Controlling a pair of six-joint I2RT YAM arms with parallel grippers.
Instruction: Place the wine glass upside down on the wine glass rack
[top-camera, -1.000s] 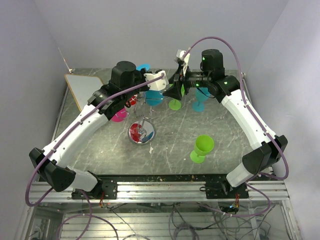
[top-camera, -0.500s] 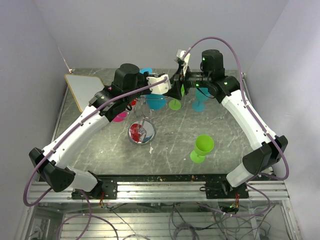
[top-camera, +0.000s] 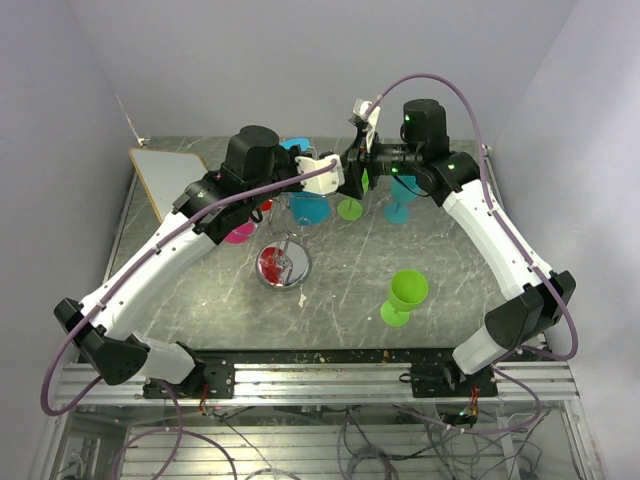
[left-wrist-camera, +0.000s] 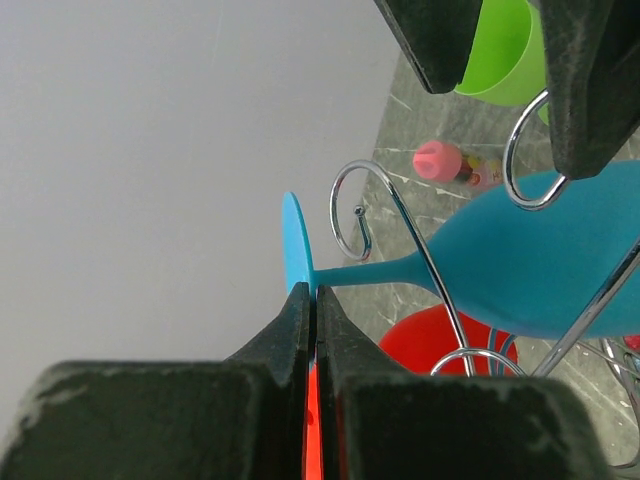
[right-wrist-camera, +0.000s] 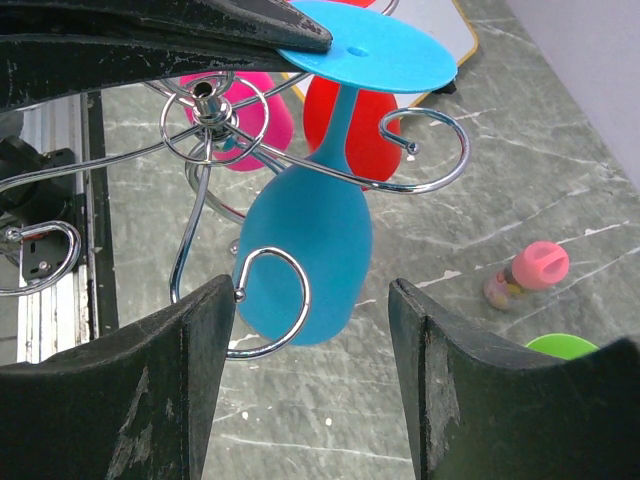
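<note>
Right wrist shows wine glass (right-wrist-camera: 305, 240) bowl-down (stem upright)

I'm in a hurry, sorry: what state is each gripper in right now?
Left gripper: closed, pinching the foot of the blue wine glass.
Right gripper: open, holding nothing.

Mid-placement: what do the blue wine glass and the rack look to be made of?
The blue wine glass looks like plastic: opaque, even colour, a soft satin sheen, nothing showing through it. The wine glass rack looks like metal wire, probably chrome-plated: thin curled arms with bright mirror-like highlights.
</note>
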